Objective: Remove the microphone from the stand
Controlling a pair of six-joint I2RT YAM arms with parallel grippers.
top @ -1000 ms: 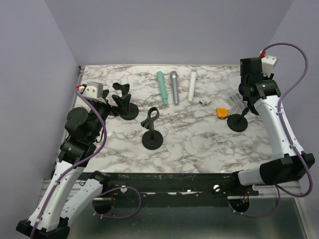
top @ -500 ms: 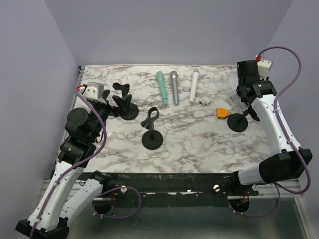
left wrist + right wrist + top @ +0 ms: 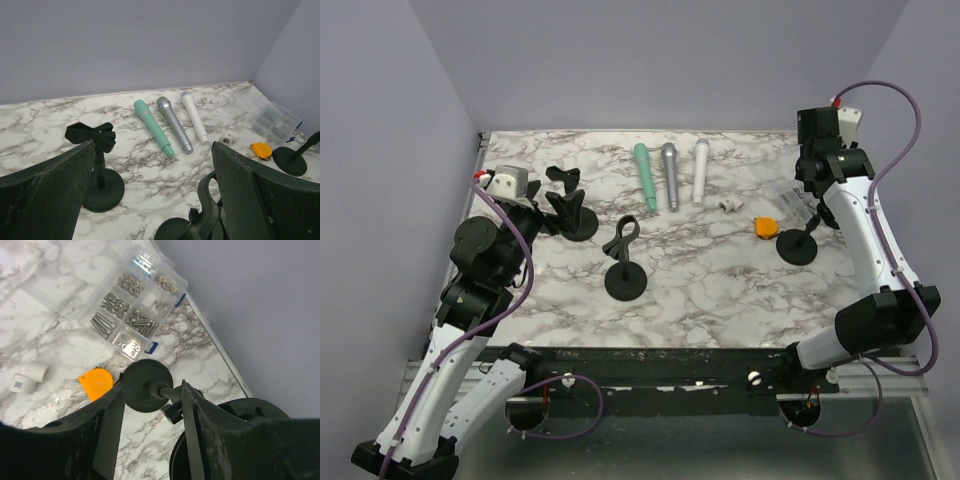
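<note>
Three microphones lie flat at the back of the table: green [image 3: 645,175], grey [image 3: 670,176] and white [image 3: 700,172]. Of the black stands, the left stand [image 3: 571,212], the middle one [image 3: 625,268] and the right one [image 3: 798,243] all have bare clips. My right gripper [image 3: 814,210] hangs over the right stand [image 3: 146,385], its jaws apart and open; the stand's stem and clip sit between the fingers, close to the right finger [image 3: 192,440]. Beside the left stand [image 3: 100,170], my left gripper [image 3: 150,200] is wide open and holds nothing.
A clear screw box [image 3: 127,315], an orange tape measure [image 3: 96,382] and a small white fitting [image 3: 29,377] lie around the right stand. Greyish-lavender walls close the table at the back and both sides. The table's right edge runs just past the stand.
My right wrist has moved down and back toward the wall above the right stand. The white microphone has shifted slightly left. The left arm has not moved.
</note>
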